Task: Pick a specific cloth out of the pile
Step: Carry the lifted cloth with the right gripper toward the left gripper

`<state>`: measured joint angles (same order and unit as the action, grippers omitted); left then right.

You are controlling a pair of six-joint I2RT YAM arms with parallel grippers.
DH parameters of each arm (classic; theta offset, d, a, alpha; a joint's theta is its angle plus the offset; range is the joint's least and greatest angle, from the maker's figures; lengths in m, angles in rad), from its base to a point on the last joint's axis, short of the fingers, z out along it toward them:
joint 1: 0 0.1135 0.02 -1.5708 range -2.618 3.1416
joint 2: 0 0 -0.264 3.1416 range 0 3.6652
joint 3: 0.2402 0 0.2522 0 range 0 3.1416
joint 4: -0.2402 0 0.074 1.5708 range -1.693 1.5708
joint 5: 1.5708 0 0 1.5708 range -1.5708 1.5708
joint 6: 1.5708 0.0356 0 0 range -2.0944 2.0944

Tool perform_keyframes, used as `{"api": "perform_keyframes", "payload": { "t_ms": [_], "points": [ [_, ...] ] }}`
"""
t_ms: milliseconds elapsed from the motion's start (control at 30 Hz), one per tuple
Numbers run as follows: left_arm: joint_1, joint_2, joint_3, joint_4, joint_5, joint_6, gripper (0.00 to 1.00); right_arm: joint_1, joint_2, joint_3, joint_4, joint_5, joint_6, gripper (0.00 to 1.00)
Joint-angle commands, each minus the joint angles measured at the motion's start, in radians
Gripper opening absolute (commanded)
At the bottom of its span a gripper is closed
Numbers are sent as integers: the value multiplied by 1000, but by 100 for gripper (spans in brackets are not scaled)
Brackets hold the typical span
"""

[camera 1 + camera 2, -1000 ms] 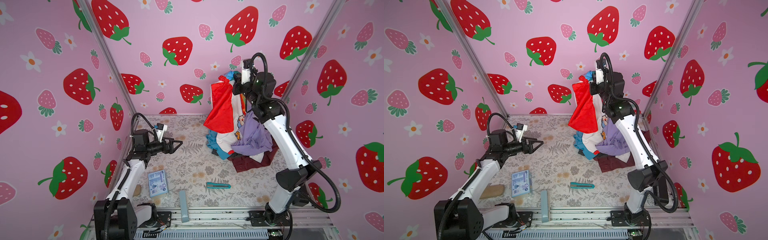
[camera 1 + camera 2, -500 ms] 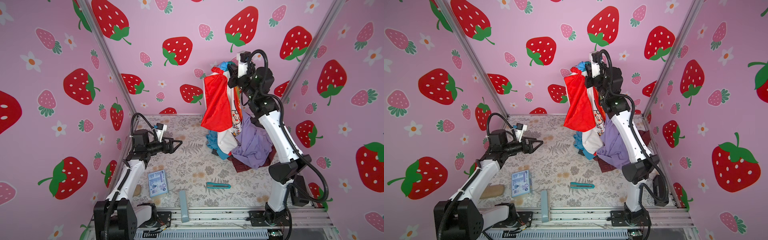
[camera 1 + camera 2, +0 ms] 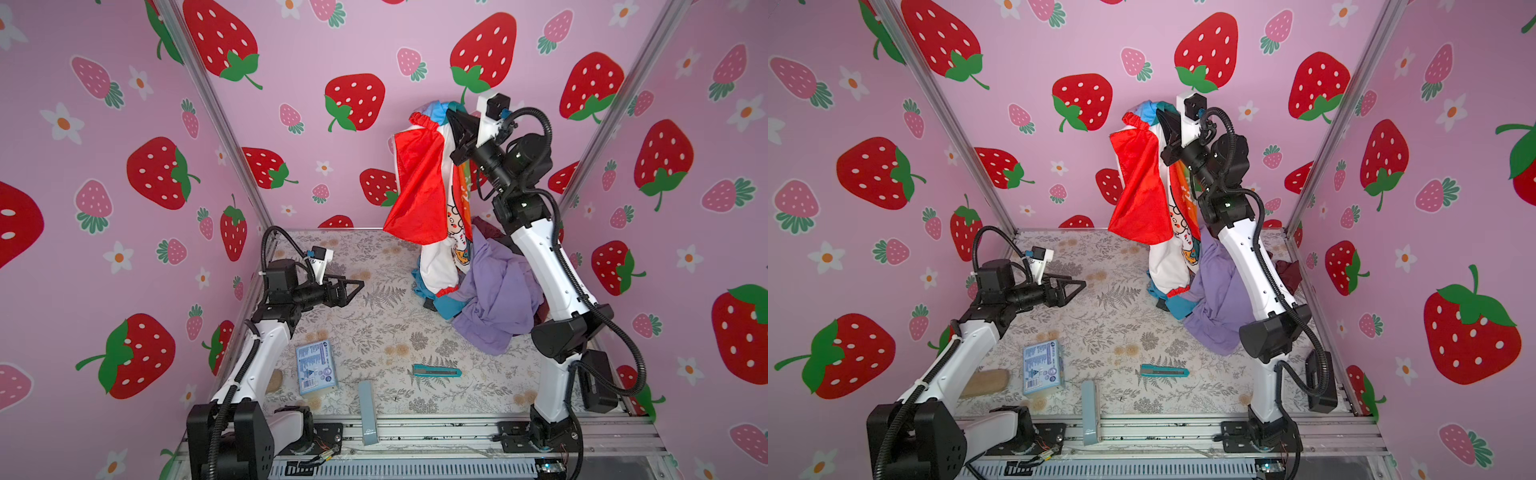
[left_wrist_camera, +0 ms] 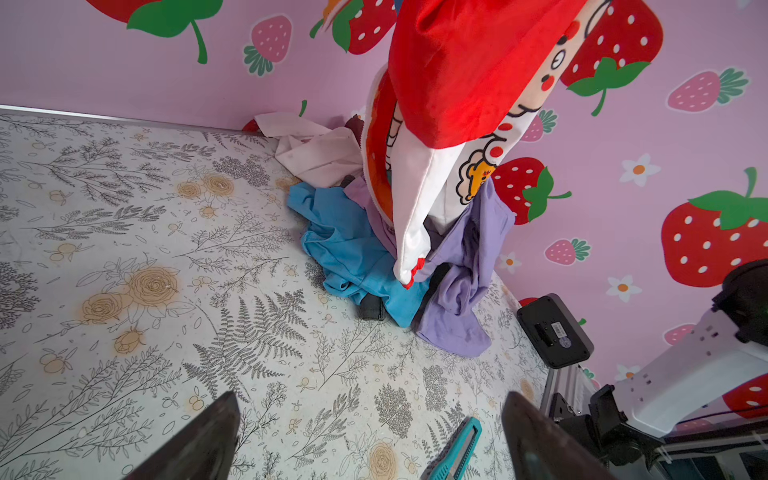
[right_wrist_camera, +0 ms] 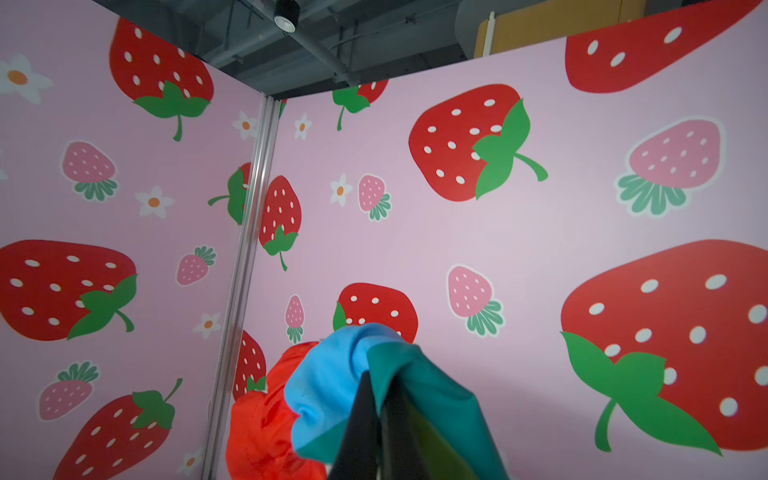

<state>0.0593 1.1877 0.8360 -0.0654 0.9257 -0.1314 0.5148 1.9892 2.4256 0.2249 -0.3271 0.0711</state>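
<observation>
The cloth (image 3: pixel 417 187) (image 3: pixel 1140 195) hangs nearly full length at the back right, showing a shiny red panel, rainbow stripes and a white cartoon-print part. My right gripper (image 3: pixel 451 114) (image 3: pixel 1163 116) is raised high and shut on its blue and teal top edge (image 5: pixel 332 382). The cloth's lower hem with red trim (image 4: pixel 409 276) still touches the pile (image 3: pixel 494 303) (image 3: pixel 1214 307) of lavender, teal-blue (image 4: pixel 345 245), cream and maroon garments. My left gripper (image 3: pixel 359 284) (image 3: pixel 1081 284) (image 4: pixel 370 399) hovers open and empty over the floral table, left of the pile.
A blue-and-white packet (image 3: pixel 316 368), a teal utility knife (image 3: pixel 436 370) (image 4: pixel 455 451) and a grey bar (image 3: pixel 366 411) lie near the front edge. A tan object (image 3: pixel 986 382) sits by the left arm's base. Strawberry-print walls close in three sides.
My right gripper has risen and swung a little left, drawing the cloth higher out of the pile. The lavender garment has slid down. My left arm has not moved.
</observation>
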Motion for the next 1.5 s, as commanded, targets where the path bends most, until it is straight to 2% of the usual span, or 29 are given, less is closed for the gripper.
{"api": "perform_keyframes", "payload": {
  "t_ms": [0,367,567,800,1100,1333,1467],
  "points": [
    [3,-19,-10,-2,6,12,99,1,3,47,174,-71,48,0],
    [3,-76,-21,-25,-24,32,99,29,79,96,335,-193,190,0],
    [3,-164,-53,-33,-96,50,99,65,131,110,403,-222,243,0],
    [3,-224,-83,-13,-159,52,99,142,204,136,479,-246,287,0],
    [3,-229,-87,-10,-161,58,99,275,270,164,548,-298,276,0],
    [3,-226,-93,0,-136,55,99,279,271,103,437,-319,259,0],
    [4,-230,-92,-16,-163,68,99,252,266,-21,389,-338,336,0]
  ]
}}
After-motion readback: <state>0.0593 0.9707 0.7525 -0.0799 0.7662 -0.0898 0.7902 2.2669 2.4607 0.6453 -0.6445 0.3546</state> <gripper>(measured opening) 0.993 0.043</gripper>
